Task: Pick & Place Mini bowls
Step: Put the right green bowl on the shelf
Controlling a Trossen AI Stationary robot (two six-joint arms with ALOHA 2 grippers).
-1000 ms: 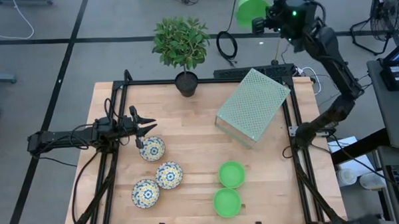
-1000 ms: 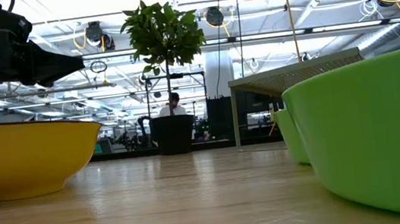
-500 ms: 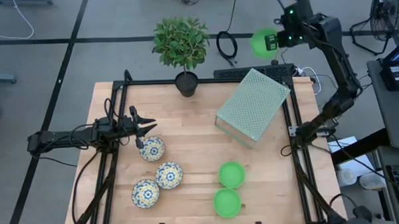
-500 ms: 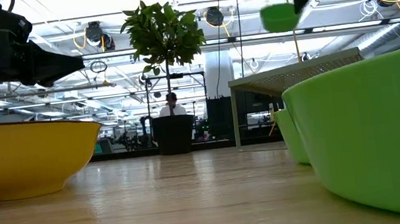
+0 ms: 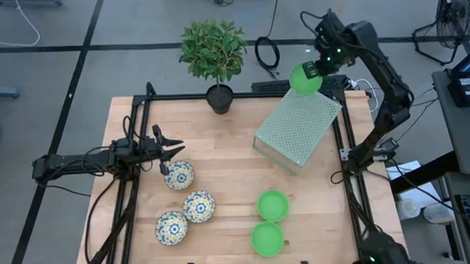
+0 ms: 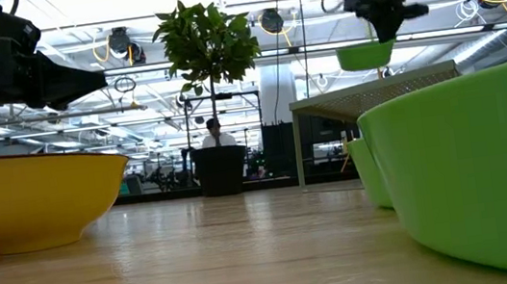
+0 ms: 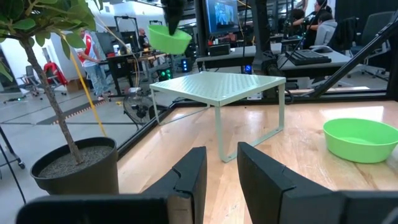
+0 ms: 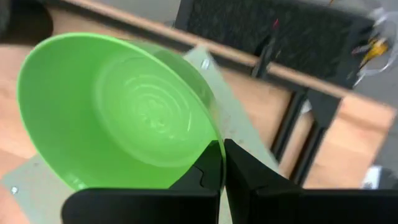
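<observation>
your left gripper (image 5: 175, 149) hung at the left side of the table (image 5: 222, 219), fingers slightly apart and holding nothing, just beside the nearest of the three patterned bowls (image 5: 178, 175); it was well apart from the action; two green bowls (image 5: 272, 205) lay near the front, right of the patterned ones; at the far right your right gripper (image 5: 313, 69) was clamped on the rim of the third green bowl (image 5: 304, 77), carried in the air over the far corner of the perforated green rack (image 5: 297, 123); the rack top lay directly below the bowl, so i judged the coming move was a straight descent, with the bowl roughly upright in the low view.
</observation>
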